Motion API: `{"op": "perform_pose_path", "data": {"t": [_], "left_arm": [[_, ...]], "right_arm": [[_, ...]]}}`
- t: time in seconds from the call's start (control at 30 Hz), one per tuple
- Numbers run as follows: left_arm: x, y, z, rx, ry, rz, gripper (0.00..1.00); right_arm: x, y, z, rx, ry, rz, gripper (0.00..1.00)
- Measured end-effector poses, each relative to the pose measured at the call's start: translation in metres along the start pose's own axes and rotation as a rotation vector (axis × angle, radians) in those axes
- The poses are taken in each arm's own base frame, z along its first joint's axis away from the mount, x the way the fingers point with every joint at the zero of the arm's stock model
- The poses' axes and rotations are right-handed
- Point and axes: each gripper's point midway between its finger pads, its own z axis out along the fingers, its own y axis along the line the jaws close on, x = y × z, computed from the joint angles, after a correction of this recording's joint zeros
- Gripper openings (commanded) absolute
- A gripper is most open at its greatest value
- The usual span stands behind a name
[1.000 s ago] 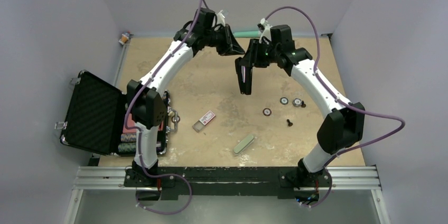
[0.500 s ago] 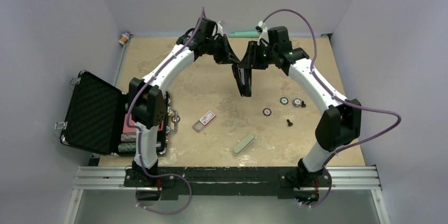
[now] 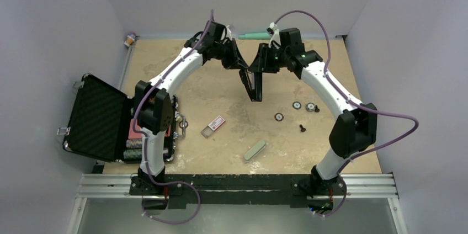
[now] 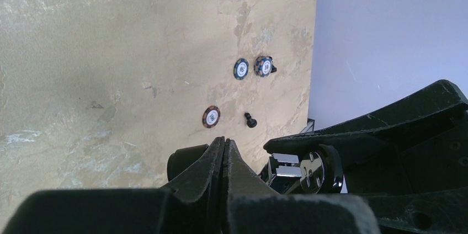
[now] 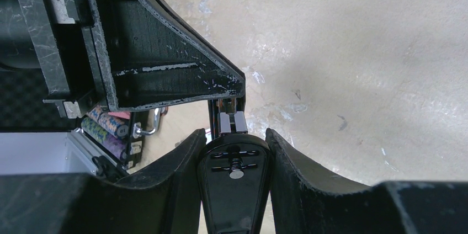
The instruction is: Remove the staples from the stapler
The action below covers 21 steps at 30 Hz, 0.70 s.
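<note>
Above the far middle of the worktop (image 3: 215, 93), the stapler (image 5: 234, 181) hangs in the air, hinge end down, clamped across its black body by the right tool (image 5: 235, 136). The silvery end of its magazine (image 5: 232, 121) pokes up past those fingers. The left tool (image 4: 223, 143) has come in from the side with its jaws pressed together, tip right against that silvery end. Whether it pinches that end or merely touches it, I cannot tell. The staples themselves are not to be made out. Judgement: the step is prying the stapler open. Swing the arms apart about the hinge at the lower end, slowly, right grip firm so the body does not pivot. Open it over bare worktop, away from the poker chips (image 4: 211, 117) below, so a dropped strip stays findable.
</note>
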Motion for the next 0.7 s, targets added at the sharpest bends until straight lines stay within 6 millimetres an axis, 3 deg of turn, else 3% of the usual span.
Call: {"op": "perform_pose_path", "data": {"t": [0.23,0.43,0.57,0.7], "left_arm": [[0.004,0.01,0.005,-0.018,0.012,0.008,0.01],[0.011,0.03,0.015,-0.057,0.038,-0.007,0.0],[0.032,0.043,0.018,-0.084,0.109,-0.045,0.0],[0.042,0.053,0.023,-0.101,0.149,-0.061,0.0]], "right_arm": [[0.006,-0.007,0.014,-0.007,0.032,0.019,0.0],[0.015,-0.033,0.034,0.004,0.086,0.08,0.0],[0.005,-0.051,0.042,0.024,0.052,0.103,0.0],[-0.004,-0.058,0.043,0.026,0.022,0.113,0.0]]}}
